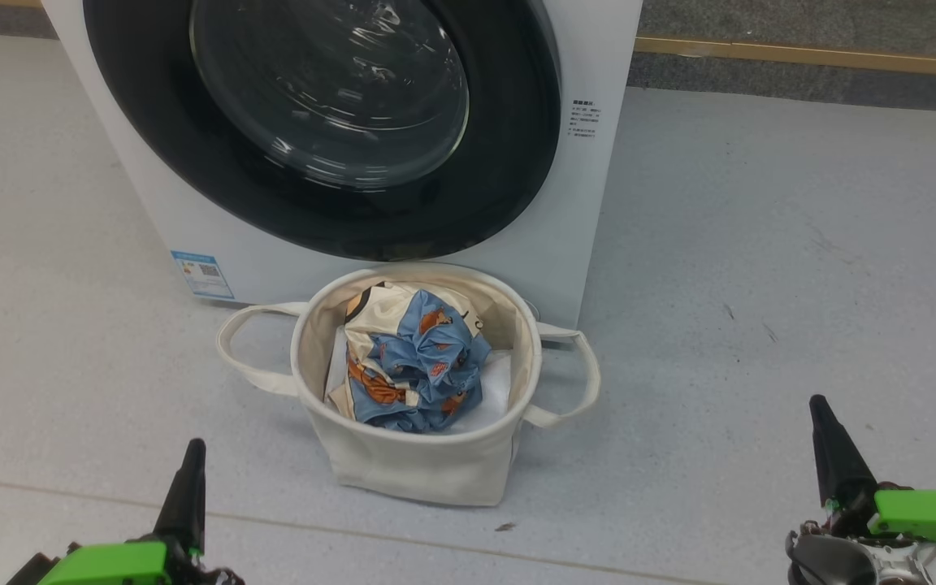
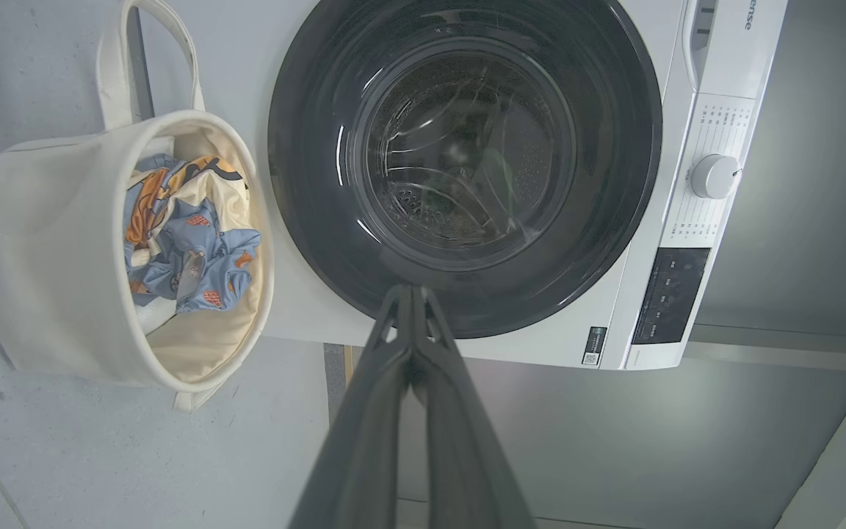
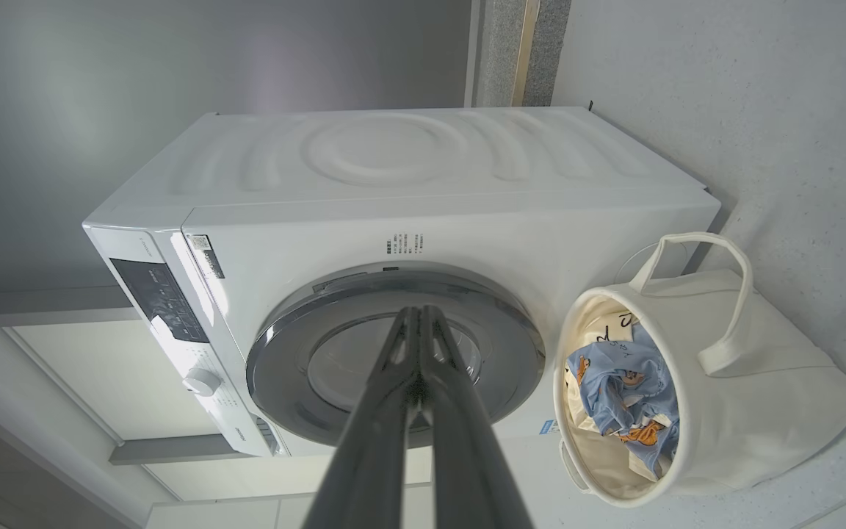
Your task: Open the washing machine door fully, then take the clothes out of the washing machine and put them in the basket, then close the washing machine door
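The washing machine [image 1: 590, 203] stands ahead with its black-rimmed washing machine door [image 1: 517, 162] lying flat against the front. Through the glass the drum looks dark. Directly before it sits the cream basket [image 1: 411, 463], and the blue and cream printed clothes [image 1: 419, 357] lie bunched inside it. My left gripper [image 1: 194, 447] is low at the left, shut and holding nothing. My right gripper [image 1: 817, 402] is low at the right, also shut and holding nothing. In the left wrist view, the left gripper [image 2: 410, 290] points at the door [image 2: 614, 184]; the basket [image 2: 41, 242] holds the clothes [image 2: 188, 228]. The right wrist view has the right gripper [image 3: 418, 312], door [image 3: 283, 367], basket [image 3: 746, 382] and clothes [image 3: 614, 375].
Grey floor [image 1: 760, 284] spreads open on both sides of the basket. A wall base with a wooden strip [image 1: 809, 55] runs behind at the right. The machine's control knob [image 2: 714, 176] and dark panel [image 2: 669, 294] sit beside the door. A blue label [image 1: 202, 274] marks the lower front.
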Controlling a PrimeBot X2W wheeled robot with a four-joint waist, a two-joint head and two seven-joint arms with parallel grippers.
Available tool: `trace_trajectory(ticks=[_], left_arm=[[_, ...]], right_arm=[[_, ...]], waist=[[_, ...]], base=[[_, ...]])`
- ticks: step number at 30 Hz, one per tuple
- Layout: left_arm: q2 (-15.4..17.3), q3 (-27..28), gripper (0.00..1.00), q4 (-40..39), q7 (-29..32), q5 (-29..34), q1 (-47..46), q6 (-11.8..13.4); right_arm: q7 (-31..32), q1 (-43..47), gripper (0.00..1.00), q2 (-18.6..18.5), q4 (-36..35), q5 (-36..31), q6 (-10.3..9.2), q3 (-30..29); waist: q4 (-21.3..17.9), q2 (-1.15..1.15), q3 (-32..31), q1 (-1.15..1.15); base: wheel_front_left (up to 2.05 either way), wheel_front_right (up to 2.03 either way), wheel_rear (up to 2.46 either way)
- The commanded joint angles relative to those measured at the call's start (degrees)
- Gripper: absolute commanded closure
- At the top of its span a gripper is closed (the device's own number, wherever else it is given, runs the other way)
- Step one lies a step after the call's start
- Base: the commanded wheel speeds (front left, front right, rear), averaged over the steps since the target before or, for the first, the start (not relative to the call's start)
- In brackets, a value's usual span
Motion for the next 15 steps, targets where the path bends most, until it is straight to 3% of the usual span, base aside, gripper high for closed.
trace_trajectory(ticks=[1,15], left_arm=[[0.8,1.9,1.0,-2.1,0.5,-0.2,-1.4,-0.4],[0.8,1.9,1.0,-2.1,0.5,-0.2,-1.4,-0.4]], right_arm=[[0.4,-0.8,1.0,-0.6,-2.2,0.3,0.01,1.1],[0.4,-0.8,1.0,-0.6,-2.2,0.3,0.01,1.1]], waist=[[0.0,0.0,0.0,0.0],[0.0,0.0,0.0,0.0]], base=[[0.0,0.0,0.0],[0.0,0.0,0.0]])
